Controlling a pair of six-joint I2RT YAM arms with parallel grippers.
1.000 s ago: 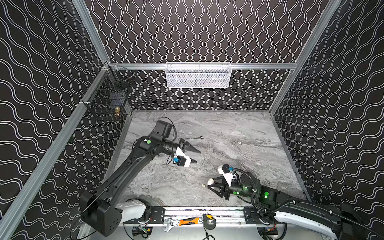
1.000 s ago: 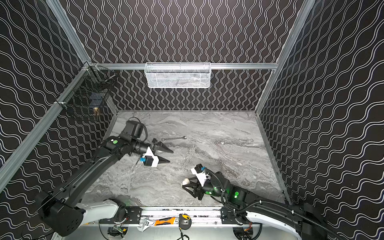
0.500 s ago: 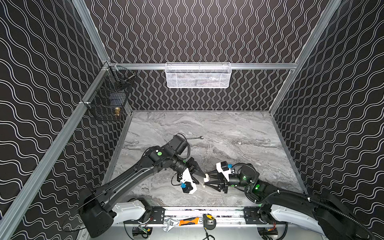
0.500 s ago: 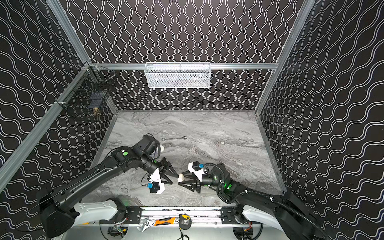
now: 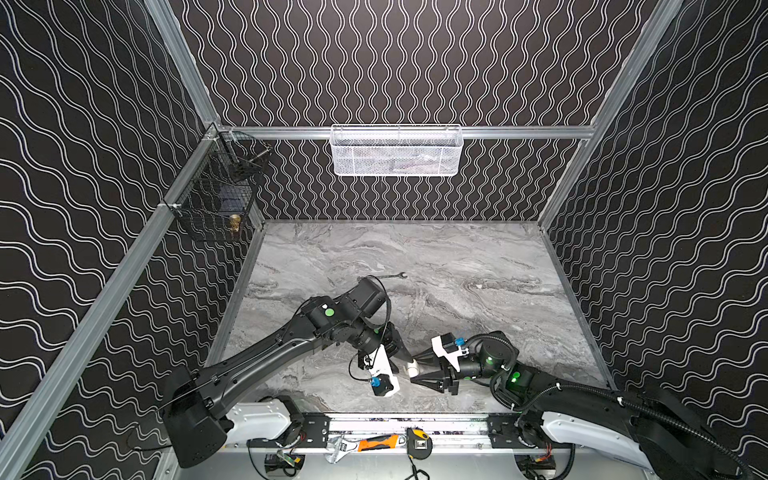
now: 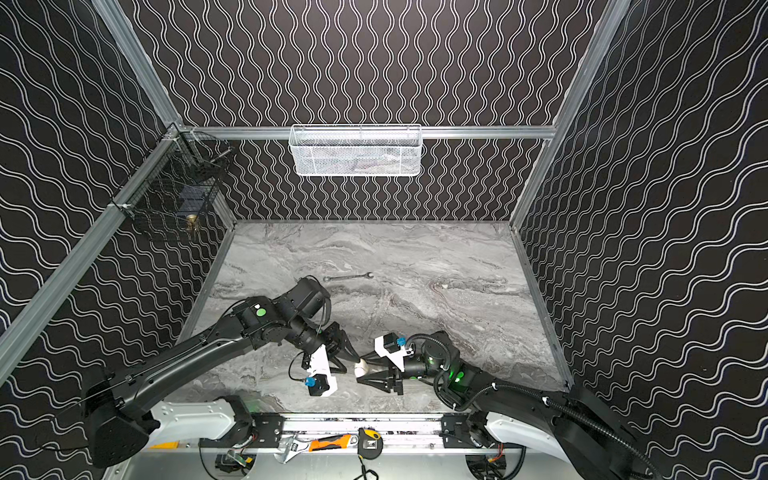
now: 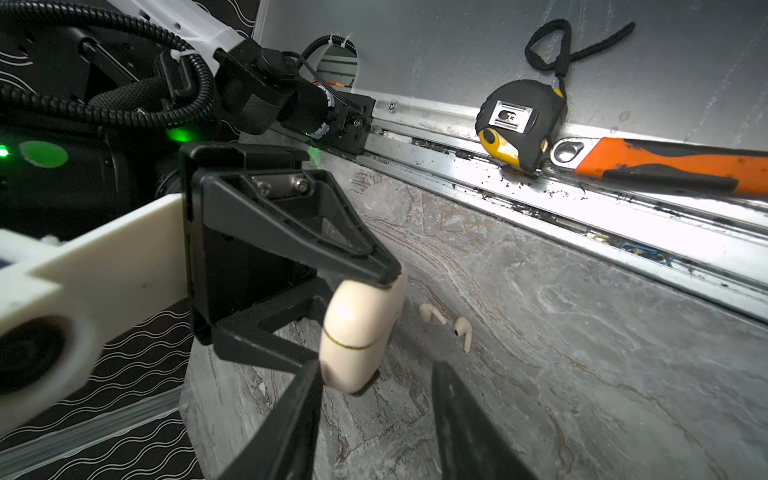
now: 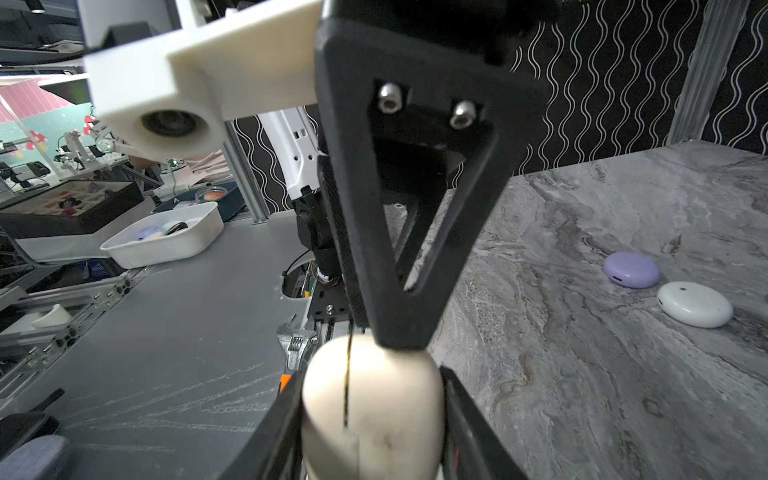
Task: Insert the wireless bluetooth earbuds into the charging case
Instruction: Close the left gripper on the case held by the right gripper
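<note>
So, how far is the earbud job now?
Done: the right gripper has the cream case clamped. In hand: the left gripper, open, sits at the case, which is closed. Left: open it and insert the two cream earbuds, which lie on the table.

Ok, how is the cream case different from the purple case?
The cream case is tall and egg-shaped; the purple case is a low, flat pebble. The cream case is pinched in the right gripper; the purple case lies on the table, untouched. They differ in colour too. Both look shut.
</note>
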